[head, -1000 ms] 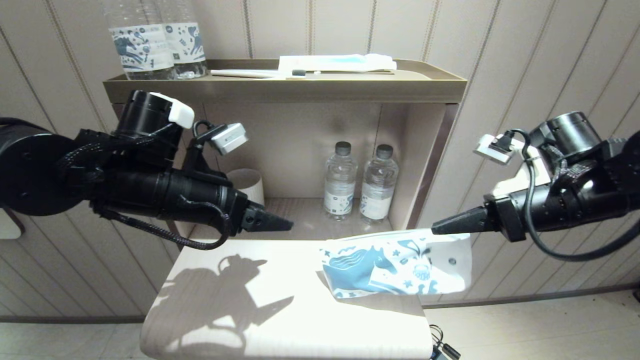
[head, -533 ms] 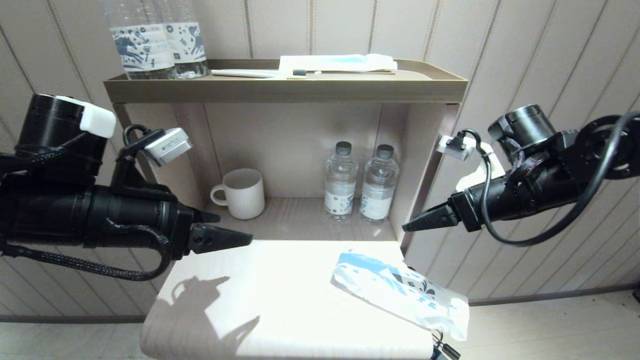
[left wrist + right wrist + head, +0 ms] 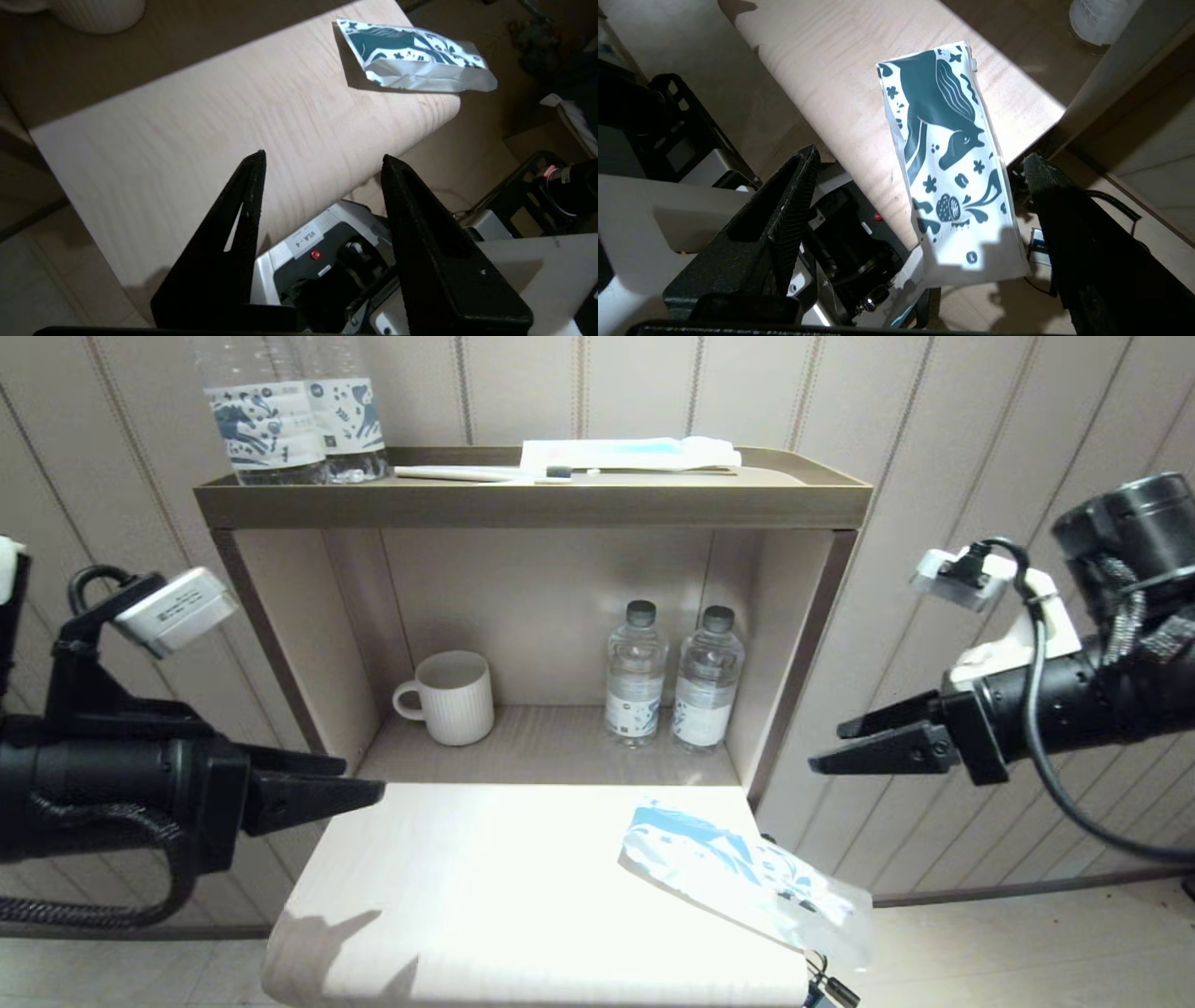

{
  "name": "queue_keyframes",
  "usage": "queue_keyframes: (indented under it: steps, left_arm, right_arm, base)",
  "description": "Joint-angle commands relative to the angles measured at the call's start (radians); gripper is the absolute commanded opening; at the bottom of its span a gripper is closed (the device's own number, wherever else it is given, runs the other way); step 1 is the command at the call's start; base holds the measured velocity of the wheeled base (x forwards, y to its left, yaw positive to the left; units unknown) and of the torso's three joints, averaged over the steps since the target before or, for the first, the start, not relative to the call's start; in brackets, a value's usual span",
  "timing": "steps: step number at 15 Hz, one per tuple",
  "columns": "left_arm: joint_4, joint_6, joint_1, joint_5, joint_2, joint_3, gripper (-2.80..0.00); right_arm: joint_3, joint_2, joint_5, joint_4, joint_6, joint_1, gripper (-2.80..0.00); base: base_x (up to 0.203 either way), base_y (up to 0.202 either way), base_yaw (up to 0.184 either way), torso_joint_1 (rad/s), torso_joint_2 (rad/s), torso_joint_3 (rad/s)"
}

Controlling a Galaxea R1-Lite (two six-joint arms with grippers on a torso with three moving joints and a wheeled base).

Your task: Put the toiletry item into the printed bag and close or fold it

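The printed bag (image 3: 738, 882) lies flat on the pale table (image 3: 485, 887), at its right front corner, with one end hanging over the edge. It also shows in both wrist views as the bag (image 3: 411, 56) and the bag (image 3: 948, 154), horse print up. The pale grey-white toothbrush is not in view outside the bag, and I cannot tell whether it is inside. My left gripper (image 3: 364, 777) hovers open at the table's left edge, empty (image 3: 323, 156). To the right of the table and above the bag, my right gripper (image 3: 824, 750) is open and empty (image 3: 920, 154).
A shelf unit stands behind the table. Its top tray (image 3: 822, 476) holds two bottles (image 3: 280, 425), a white toothbrush with a dark band (image 3: 485, 473) and a blue-striped packet (image 3: 625, 453). The lower niche holds a mug (image 3: 453, 695) and two bottles (image 3: 667, 677).
My right gripper let go of the bag, which dropped onto the table's right front corner. Both arms drew back outward, and both grippers opened.
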Motion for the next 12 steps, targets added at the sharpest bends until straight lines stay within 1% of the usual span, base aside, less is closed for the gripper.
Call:
queue_keyframes:
  steps: [1,2,3,5,7,9,10,11,12]
  left_arm:
    - [0.07,-0.014,0.0,0.025,-0.141,0.02,-2.8]
    - [0.126,-0.029,0.0,0.056,-0.204,0.02,-2.8]
    - [0.187,-0.045,0.0,0.101,-0.275,0.019,-2.8]
    - [0.305,-0.074,0.001,0.229,-0.413,0.014,-2.8]
    - [0.433,-0.116,0.001,0.36,-0.558,0.007,-2.8]
    - [0.557,-0.147,0.004,0.461,-0.676,-0.026,-2.8]
    - [0.652,-0.159,0.006,0.499,-0.718,-0.06,-2.8]
    - [0.738,-0.18,0.02,0.52,-0.75,-0.089,-2.8]
    - [0.79,-0.205,0.05,0.531,-0.766,-0.114,-2.8]
  right_arm:
    - [0.079,-0.194,-0.012,0.004,-0.003,-0.006,0.0]
    - [0.105,-0.265,-0.02,0.017,-0.004,-0.017,0.0]
    - [0.118,-0.341,-0.029,0.058,-0.004,-0.036,0.0]
    - [0.119,-0.482,-0.051,0.181,-0.005,-0.084,0.0]
    - [0.126,-0.611,-0.093,0.3,-0.003,-0.144,0.0]
    - [0.127,-0.71,-0.121,0.395,0.011,-0.169,0.0]
    - [0.133,-0.746,-0.148,0.424,0.034,-0.182,-2.8]
    - [0.138,-0.778,-0.169,0.435,0.074,-0.197,-2.8]
    - [0.131,-0.796,-0.18,0.443,0.137,-0.219,-2.8]
  base:
    - [0.0,0.0,0.0,0.0,0.0,0.0]
    - [0.0,0.0,0.0,0.0,0.0,0.0]
    - [0.0,0.0,0.0,0.0,0.0,0.0]
    - [0.0,0.0,0.0,0.0,0.0,0.0]
    - [0.0,0.0,0.0,0.0,0.0,0.0]
    - [0.0,0.0,0.0,0.0,0.0,0.0]
    - [0.0,0.0,0.0,0.0,0.0,0.0]
    - [0.0,0.0,0.0,0.0,0.0,0.0]
    - [0.0,0.0,0.0,0.0,0.0,0.0]
